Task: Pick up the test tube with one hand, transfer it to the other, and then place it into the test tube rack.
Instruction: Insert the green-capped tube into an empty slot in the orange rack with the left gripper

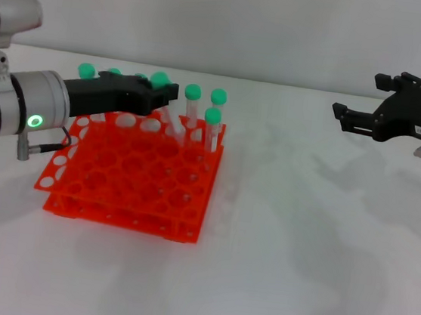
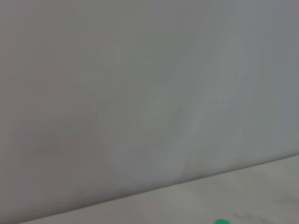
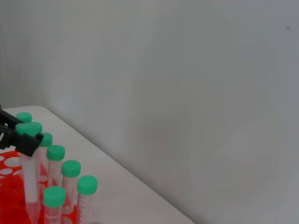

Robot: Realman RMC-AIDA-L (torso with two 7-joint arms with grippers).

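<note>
Overhead, the left gripper [image 1: 165, 91] clamped one test tube [image 1: 171, 119] above the rack [image 1: 132, 175]. At least four other tubes [image 1: 212, 131] stood in its far rows. Near the worktop's right edge, the right gripper [image 1: 344, 116] hung with fingers apart, holding nothing.

The light is bright, soft and even. Pale grey shadows lie on the white table [image 1: 300, 236], the darkest one under the right arm. A green ring [image 1: 35, 121] glows on the left arm. The left wrist view looks blurry and grey.
</note>
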